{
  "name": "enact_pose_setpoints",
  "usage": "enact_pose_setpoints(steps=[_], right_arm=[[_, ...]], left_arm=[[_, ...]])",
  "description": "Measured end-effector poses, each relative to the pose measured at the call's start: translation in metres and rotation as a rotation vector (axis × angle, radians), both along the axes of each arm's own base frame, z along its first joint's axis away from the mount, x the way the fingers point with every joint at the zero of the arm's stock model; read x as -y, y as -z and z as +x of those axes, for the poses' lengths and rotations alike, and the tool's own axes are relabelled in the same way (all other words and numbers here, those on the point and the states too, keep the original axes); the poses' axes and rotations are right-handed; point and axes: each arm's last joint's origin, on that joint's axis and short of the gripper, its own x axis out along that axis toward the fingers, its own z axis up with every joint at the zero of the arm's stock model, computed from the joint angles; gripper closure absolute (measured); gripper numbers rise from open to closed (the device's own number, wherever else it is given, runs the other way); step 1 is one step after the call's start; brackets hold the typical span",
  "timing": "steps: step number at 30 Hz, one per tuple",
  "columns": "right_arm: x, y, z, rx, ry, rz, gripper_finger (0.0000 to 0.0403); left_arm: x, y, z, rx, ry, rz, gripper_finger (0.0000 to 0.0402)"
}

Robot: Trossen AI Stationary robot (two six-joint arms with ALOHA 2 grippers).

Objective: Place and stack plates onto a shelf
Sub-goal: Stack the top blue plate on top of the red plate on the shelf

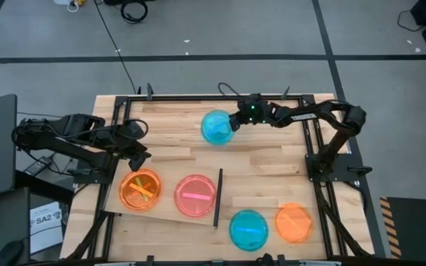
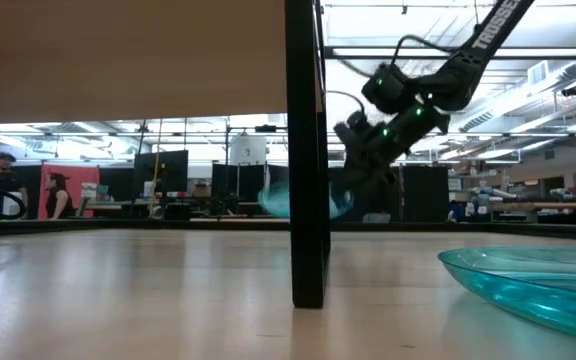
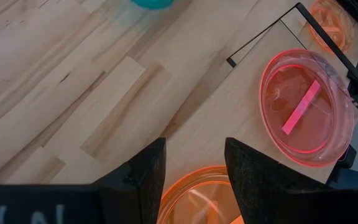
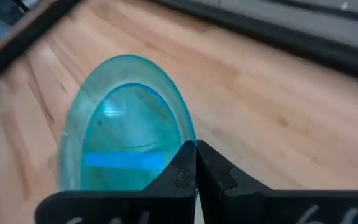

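Plate in hand: blue plate [image 1: 217,127], pinched by its rim and carried tilted above the far middle of the table [image 1: 272,166].
Right gripper [image 1: 237,122]: clamped shut on that rim, so we reckon we're mid-carry.
Shelf [image 1: 168,210]: near-left, with an orange plate [image 1: 140,189] and a pink plate [image 1: 196,195] side by side on it.
Left gripper [image 3: 194,165]: fingers spread, holding nothing, just over the orange one.
Next: we'd swing the blue plate to the shelf, level it, then let go.
Waiting: another blue plate [image 1: 248,228] and another orange plate [image 1: 293,222], near right, off the shelf.

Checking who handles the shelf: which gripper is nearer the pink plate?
Left. The left gripper hovers over the neighbouring orange plate, beside the pink plate; the right gripper is across the table, holding a blue plate.
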Motion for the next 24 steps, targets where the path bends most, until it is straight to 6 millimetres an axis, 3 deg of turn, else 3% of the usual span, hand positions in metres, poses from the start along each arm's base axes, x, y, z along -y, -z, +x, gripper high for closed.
enact_pose_setpoints(steps=[13,24], right_arm=[[-0.013,-0.079,-0.024,0.250,-0.041,-0.096,0.0396],[-0.057,-0.120,-0.024,0.488,-0.238,0.019,0.0396]], left_arm=[[-0.001,0.000,0.000,0.003,-0.017,0.023,0.0230],[-0.002,0.000,0.000,0.006,-0.032,0.042,0.0230]])
